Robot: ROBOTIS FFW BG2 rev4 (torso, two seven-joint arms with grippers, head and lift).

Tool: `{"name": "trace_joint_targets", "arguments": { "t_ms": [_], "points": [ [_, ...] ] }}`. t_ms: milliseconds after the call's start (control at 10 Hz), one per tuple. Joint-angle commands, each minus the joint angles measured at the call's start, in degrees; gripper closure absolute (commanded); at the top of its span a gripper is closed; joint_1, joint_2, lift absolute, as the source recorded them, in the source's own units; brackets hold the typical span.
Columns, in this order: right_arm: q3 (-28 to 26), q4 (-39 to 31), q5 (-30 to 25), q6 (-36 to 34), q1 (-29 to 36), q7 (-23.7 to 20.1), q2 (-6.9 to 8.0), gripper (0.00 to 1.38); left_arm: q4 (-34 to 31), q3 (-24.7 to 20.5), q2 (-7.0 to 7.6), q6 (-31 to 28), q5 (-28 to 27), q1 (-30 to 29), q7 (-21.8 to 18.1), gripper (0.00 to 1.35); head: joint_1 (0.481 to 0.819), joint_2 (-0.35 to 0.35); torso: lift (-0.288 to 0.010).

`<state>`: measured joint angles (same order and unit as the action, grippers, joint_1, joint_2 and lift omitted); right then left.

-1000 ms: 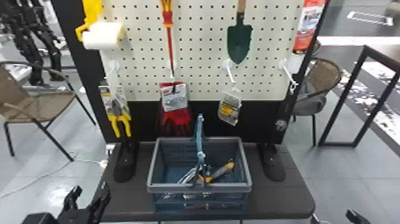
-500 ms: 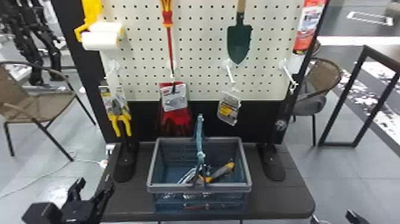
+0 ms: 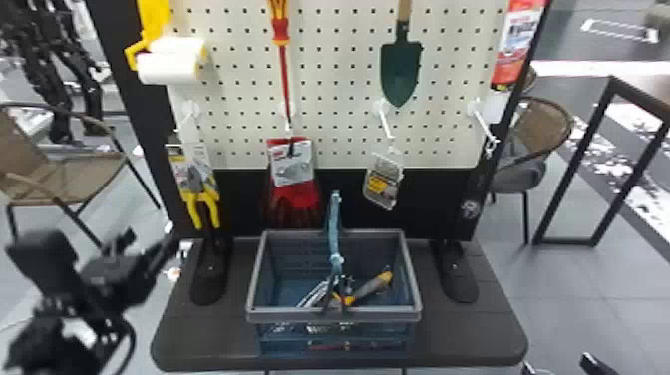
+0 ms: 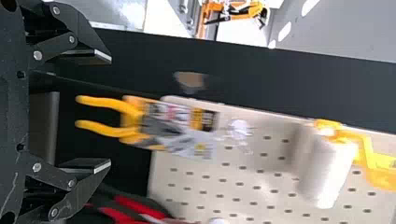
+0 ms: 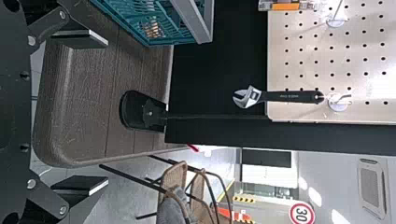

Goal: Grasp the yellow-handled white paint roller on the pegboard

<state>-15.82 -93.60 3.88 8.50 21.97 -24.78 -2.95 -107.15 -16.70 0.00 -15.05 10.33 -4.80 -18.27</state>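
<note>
- left gripper (image 3: 147, 247) has risen from the bottom edge of the head view to beside the table's (image 3: 473, 329) left end; fingers spread, holding nothing; judged an approach under way, grasp not begun
- paint roller (image 3: 169, 60) unmoved, hanging at the pegboard's (image 3: 339, 124) upper left corner, yellow handle up, white sleeve below; well above the gripper
- left wrist view: left gripper (image 4: 100, 109) faces the board; paint roller (image 4: 327, 170) far ahead, untouched
- right gripper (image 5: 98, 112) parked low by the table's right end, jaws apart, empty
- in the way: packaged yellow pliers (image 3: 199, 192) hang directly under the roller, between it and the gripper; likely to snag on a straight climb
- around: red screwdriver (image 3: 283, 55), red gloves (image 3: 294, 192), green trowel (image 3: 400, 65), wrench (image 5: 275, 97) on the board; blue basket (image 3: 331, 314) with tools on the table
</note>
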Motion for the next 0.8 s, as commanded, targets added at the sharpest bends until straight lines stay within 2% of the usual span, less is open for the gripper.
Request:
{"name": "trace_joint_targets", "arguments": {
  "t_ms": [0,100,200,300,500,600,700],
  "points": [
    [0.00,0.00,0.07,-0.07,0.00,-0.09,-0.13,0.25,-3.06,-2.64,-0.15,-7.62,0.13,6.29,-2.64,0.48,0.549,0.000,-0.100],
    [0.00,0.00,0.07,-0.24,0.00,0.00,-0.22,0.25,-3.59,-4.31,-0.15,-9.47,-0.31,10.69,-5.54,0.48,0.549,0.000,-0.100],
    [0.00,0.00,0.07,-0.51,-0.18,0.00,-0.22,0.25,-3.50,-5.27,1.41,-11.58,-0.04,14.91,-7.48,0.48,0.549,0.000,-0.100],
    [0.00,0.26,0.07,-0.51,-0.70,-0.18,-0.22,0.25,-3.50,-5.89,3.78,-13.60,-2.42,18.69,-9.85,0.47,0.549,0.000,-0.100],
    [0.00,0.26,0.25,-0.51,-1.05,-0.44,-0.39,0.25,-0.16,-6.50,8.88,-18.61,-0.13,26.24,-16.18,0.48,0.549,0.000,-0.100],
    [0.00,0.26,0.34,-0.59,-1.14,-0.44,-0.66,0.25,1.77,-5.98,12.39,-20.19,-0.31,30.20,-18.29,0.47,0.549,0.000,-0.100],
    [0.00,0.26,0.60,-0.59,-1.32,-0.44,-0.83,0.25,6.69,-4.39,15.73,-20.63,3.91,33.89,-20.92,0.48,0.549,0.000,-0.100]
  ]
}}
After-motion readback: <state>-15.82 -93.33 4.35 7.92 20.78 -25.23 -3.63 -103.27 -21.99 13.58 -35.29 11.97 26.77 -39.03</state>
